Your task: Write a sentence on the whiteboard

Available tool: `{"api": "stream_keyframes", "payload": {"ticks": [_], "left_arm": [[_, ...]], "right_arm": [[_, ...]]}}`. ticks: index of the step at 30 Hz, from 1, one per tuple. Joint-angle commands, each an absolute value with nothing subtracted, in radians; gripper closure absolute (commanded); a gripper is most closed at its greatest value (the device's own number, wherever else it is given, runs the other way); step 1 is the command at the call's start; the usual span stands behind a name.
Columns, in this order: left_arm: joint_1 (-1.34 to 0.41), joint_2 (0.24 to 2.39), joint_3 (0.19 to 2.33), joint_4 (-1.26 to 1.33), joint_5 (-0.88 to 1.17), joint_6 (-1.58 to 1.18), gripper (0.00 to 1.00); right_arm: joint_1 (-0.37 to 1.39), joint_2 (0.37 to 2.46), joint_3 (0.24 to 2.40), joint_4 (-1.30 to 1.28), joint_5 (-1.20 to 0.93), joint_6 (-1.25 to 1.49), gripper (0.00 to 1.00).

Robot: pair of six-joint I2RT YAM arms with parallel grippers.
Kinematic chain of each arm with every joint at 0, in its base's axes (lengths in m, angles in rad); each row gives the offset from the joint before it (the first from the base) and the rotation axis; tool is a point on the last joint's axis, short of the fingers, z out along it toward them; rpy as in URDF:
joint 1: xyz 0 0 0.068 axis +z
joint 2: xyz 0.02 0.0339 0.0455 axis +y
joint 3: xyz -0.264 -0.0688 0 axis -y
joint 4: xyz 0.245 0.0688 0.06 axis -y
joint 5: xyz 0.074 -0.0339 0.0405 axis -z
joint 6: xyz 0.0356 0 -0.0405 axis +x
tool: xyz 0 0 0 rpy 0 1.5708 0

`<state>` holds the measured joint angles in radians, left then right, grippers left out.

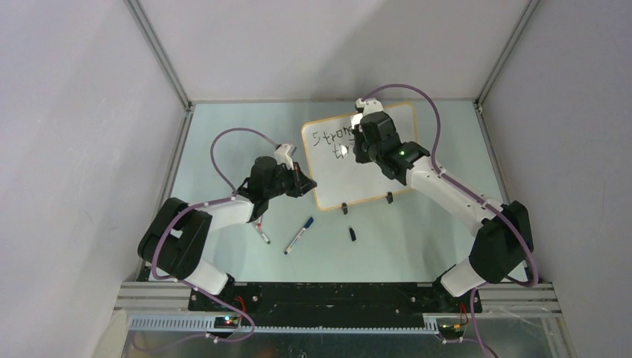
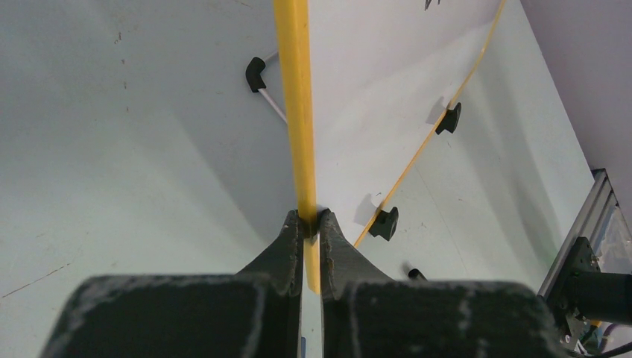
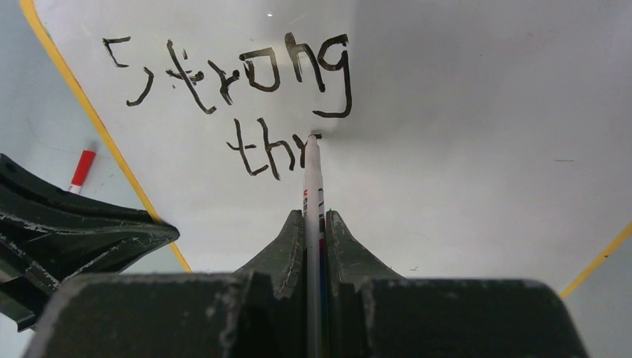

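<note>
The whiteboard (image 1: 350, 183), white with an orange-yellow rim and two black clip feet, lies at the middle back of the table. My left gripper (image 1: 307, 183) is shut on its left rim (image 2: 295, 89), fingertips pinching the edge (image 2: 311, 220). My right gripper (image 1: 359, 143) is over the board, shut on a thin white marker (image 3: 313, 186). The marker's tip touches the board (image 3: 447, 112). The sentence (image 3: 231, 74) reads "Strong", with "thr" (image 3: 264, 153) below it, and the tip sits just right of the "r". In the top view my right gripper hides part of the lettering (image 1: 333, 136).
A blue-capped marker (image 1: 298, 236), a red-tipped marker (image 1: 261, 232) and a loose black cap (image 1: 352, 233) lie on the table in front of the board. The red marker also shows in the right wrist view (image 3: 82, 168). Grey walls close in the sides and the back.
</note>
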<state>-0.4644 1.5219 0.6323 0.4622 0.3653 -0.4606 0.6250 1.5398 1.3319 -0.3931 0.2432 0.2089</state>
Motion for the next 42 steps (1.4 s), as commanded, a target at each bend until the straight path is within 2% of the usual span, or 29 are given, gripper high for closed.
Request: {"api": "stream_keyframes", "payload": {"ticks": [1,42], "left_arm": [[-0.482,1.502,0.656,0.425,0.336,-0.403,1.0],[-0.484,1.506,0.658,0.424,0.337,-0.403,1.0]], "right_arm": [[0.61,1.456,1.304,-0.341,0.218,0.222,1.0],[0.578,1.492,1.29,-0.344,0.222,0.229,1.0]]}}
